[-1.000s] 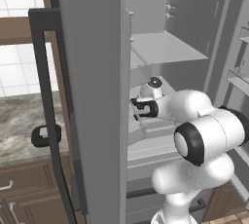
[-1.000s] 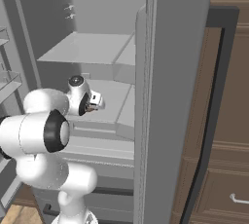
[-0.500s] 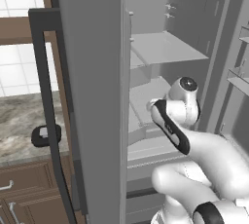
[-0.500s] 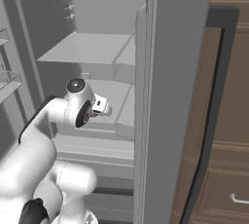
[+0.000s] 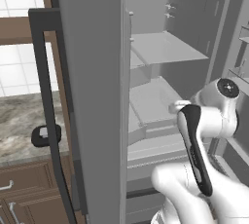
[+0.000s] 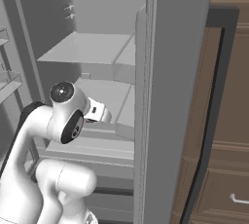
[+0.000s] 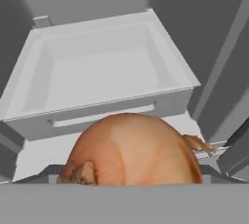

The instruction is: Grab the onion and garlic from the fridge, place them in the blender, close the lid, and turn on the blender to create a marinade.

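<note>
The onion (image 7: 130, 151) sits low in the middle of the hand view, very close to the camera, in front of a grey drawer (image 7: 102, 72) inside the open fridge (image 5: 165, 72). The gripper stands wide open, and I cannot tell whether it touches the onion.

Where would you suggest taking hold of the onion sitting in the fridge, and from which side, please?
Probably across the widest part of the onion, with one jaw on each rounded flank, coming straight along the hand's present line of sight. Its body is smooth and round there, while the root tuft and the papery tail at its ends offer little to hold. The grey drawer lies behind it, apart.
</note>
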You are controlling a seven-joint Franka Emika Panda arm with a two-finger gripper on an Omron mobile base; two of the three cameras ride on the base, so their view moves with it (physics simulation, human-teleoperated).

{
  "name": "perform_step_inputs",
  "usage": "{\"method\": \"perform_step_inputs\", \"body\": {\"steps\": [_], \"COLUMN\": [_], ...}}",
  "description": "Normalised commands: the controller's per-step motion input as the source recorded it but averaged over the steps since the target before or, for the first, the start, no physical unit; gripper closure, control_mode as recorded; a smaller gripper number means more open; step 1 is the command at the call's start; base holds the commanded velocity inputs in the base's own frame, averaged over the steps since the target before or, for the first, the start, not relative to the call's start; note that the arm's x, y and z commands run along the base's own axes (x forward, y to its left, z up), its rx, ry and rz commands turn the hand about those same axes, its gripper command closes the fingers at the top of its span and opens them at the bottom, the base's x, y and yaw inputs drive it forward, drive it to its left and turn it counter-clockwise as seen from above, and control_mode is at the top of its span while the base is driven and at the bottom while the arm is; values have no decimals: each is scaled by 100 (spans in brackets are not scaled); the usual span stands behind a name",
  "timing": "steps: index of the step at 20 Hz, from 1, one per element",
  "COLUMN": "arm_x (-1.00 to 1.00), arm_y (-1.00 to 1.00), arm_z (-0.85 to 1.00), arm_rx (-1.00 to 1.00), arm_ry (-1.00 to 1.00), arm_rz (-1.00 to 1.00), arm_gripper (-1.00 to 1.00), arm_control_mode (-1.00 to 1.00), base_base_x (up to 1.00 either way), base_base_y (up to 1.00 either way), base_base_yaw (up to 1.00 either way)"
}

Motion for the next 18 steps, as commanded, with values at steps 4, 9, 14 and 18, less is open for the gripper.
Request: {"method": "perform_step_inputs", "body": {"steps": [4,9,14,18], "arm_x": [-92,-59,-17,-26], "arm_y": [2,23,2,-1], "arm_z": [95,81,24,0], "arm_rx": [-7,-16,-2,0], "arm_ry": [8,9,-2,0], "arm_rz": [0,2,3,1], "arm_gripper": [100,100,100,100], "arm_control_mode": [-100,-100,-100,100], "base_base_x": [0,0,0,-23], "base_base_y": [0,0,0,-3], "base_base_yaw": [0,0,0,2]}}
